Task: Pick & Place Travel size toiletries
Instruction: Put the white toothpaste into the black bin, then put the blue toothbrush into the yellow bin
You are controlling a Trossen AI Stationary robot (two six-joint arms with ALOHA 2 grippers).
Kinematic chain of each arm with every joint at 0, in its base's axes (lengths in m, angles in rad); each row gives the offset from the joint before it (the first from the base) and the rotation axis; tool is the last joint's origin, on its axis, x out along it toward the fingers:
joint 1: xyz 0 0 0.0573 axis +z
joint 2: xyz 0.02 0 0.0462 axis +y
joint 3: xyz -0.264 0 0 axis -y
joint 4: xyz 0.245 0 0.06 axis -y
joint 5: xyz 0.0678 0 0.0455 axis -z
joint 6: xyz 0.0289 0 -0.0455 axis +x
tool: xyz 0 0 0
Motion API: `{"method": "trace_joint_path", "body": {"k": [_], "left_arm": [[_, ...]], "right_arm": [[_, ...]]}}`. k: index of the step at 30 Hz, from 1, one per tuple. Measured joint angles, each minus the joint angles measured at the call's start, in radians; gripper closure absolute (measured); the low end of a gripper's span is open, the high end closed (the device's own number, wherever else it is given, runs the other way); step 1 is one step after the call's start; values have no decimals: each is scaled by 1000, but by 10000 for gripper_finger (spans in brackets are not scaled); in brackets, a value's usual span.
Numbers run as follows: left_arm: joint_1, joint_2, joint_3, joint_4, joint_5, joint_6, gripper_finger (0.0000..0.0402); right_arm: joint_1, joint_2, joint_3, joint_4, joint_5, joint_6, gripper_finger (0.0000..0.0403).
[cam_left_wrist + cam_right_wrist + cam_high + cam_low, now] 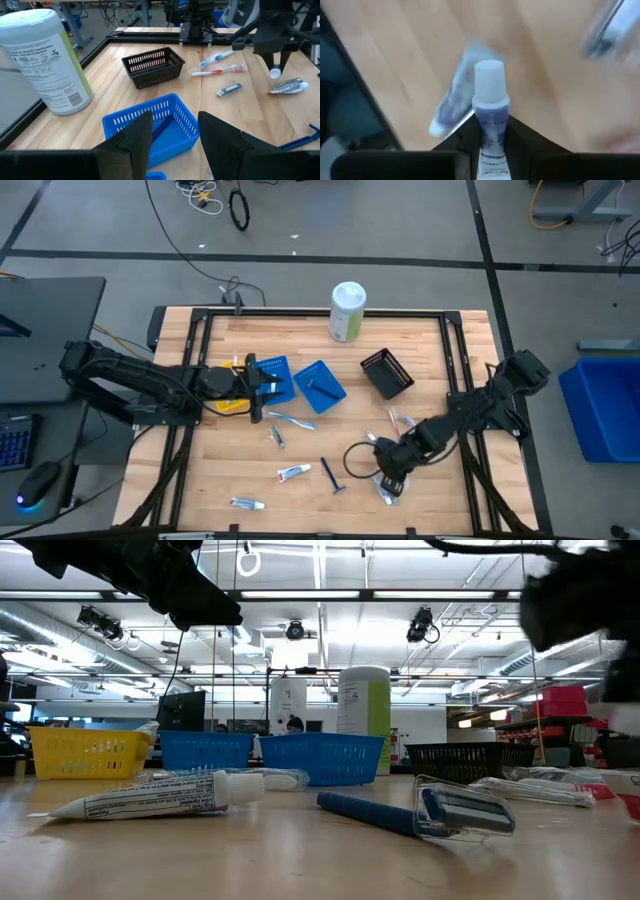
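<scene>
Travel toiletries lie scattered on the wooden table: toothpaste tubes (293,472) (247,503), a blue razor (333,476), a toothbrush (291,420), and more toothbrushes (218,64) by the black basket. My left gripper (258,388) (174,122) hovers open above a blue tray (165,122) beside the one that holds a dark razor (322,388). My right gripper (388,475) (492,127) is shut on a small toothpaste tube (490,100) at the table's near right. Another tube (451,102) lies on the table below it. My right gripper pinches the toothpaste tube by its body (492,131), just behind the cap, between the two fingers (467,137). It comes from above, and the white cap (275,73) points down past the fingertips. The tube is lifted clear of the table.
A tall white-green canister (347,311) stands at the far edge. A black basket (387,373) sits right of two blue trays (272,378) (320,383). A yellow basket (230,403) lies under my left arm. A nail clipper (229,90) lies on the wood.
</scene>
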Motion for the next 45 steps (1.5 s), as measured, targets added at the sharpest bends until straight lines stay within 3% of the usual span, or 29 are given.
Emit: {"method": "trace_joint_path", "body": {"k": [6,14,18,26,29,32,36,45], "left_arm": [[0,0,0,0,0,0,234],[0,0,0,0,0,0,234],[0,0,0,-1,0,0,234],[0,0,0,-1,0,0,234],[0,0,0,-1,0,0,234],[0,0,0,-1,0,0,234],[0,0,0,-1,0,0,234],[0,0,0,0,0,-3,234]], "right_arm": [[-106,-2,81,-74,196,-196,321],[-310,-4,271,-538,541,-305,317],[-422,-5,279,-638,703,-335,312],[-627,-5,127,-403,693,-437,315],[-684,-5,58,-277,633,-512,308],[-723,-5,0,-178,572,-569,289],[-753,-5,-37,-161,576,-578,254],[-763,-5,17,-159,535,-612,176]]}}
